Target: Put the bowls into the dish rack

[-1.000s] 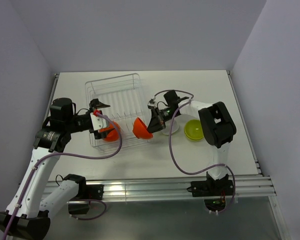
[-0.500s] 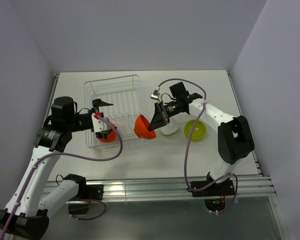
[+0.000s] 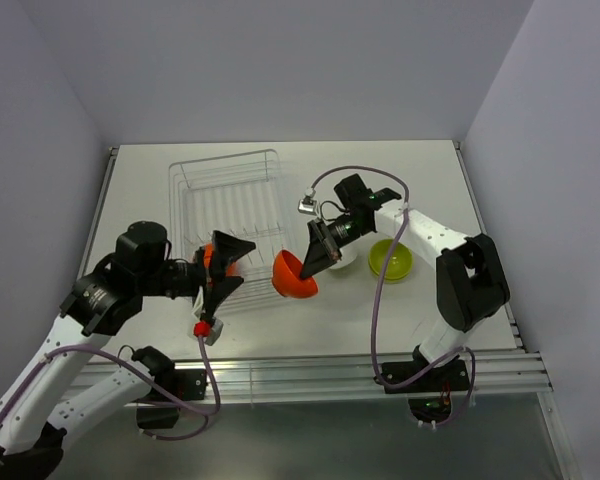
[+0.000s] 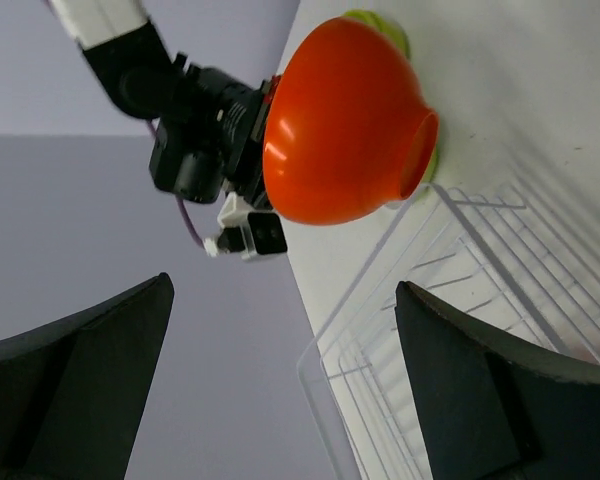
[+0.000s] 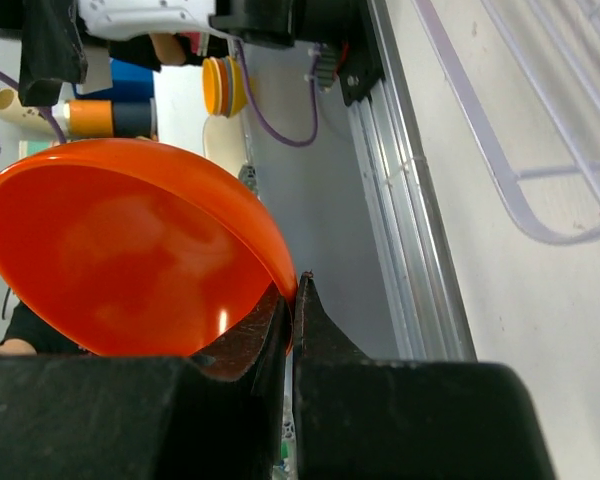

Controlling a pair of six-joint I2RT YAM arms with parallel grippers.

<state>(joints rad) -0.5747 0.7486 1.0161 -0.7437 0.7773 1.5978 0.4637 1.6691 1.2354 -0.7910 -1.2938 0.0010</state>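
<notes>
Grip first: your right tool (image 3: 310, 266) is clamped fully shut on the thin rim of 1 orange-red bowl (image 3: 293, 277). The wrist view shows only the fingertips (image 5: 315, 330) biting that lip. The rest of the bowl hangs off to one side of the tool, tilted, and it looks lifted off the table (image 3: 430, 180).

Your left tool (image 3: 230, 267) is spread as wide as it goes and holds nothing. It sits just past the bowl from the right tool, with the bowl's rounded underside facing into its gap. The dish rack (image 3: 223, 158) lies on that same side, its nearest corner just beside the held bowl. Behind the right tool, 2 stacked lime green bowls (image 3: 391, 260) and 1 white bowl (image 3: 344, 262), partly hidden, sit on the table and are not yet loaded.

Watch 3 things:
- **Slip:** The bite on the glossy rim is small, so a quick swing or wrist roll could let the bowl pivot or slip out.
- **Snag:** If you carry the bowl low, its belly may catch the rack's wire wall and be levered out of the pinch.
- **Crowding:** The 2 tools are close together, so a careless move toward the rack could knock the bowl against the left tool's open fingers.
</notes>
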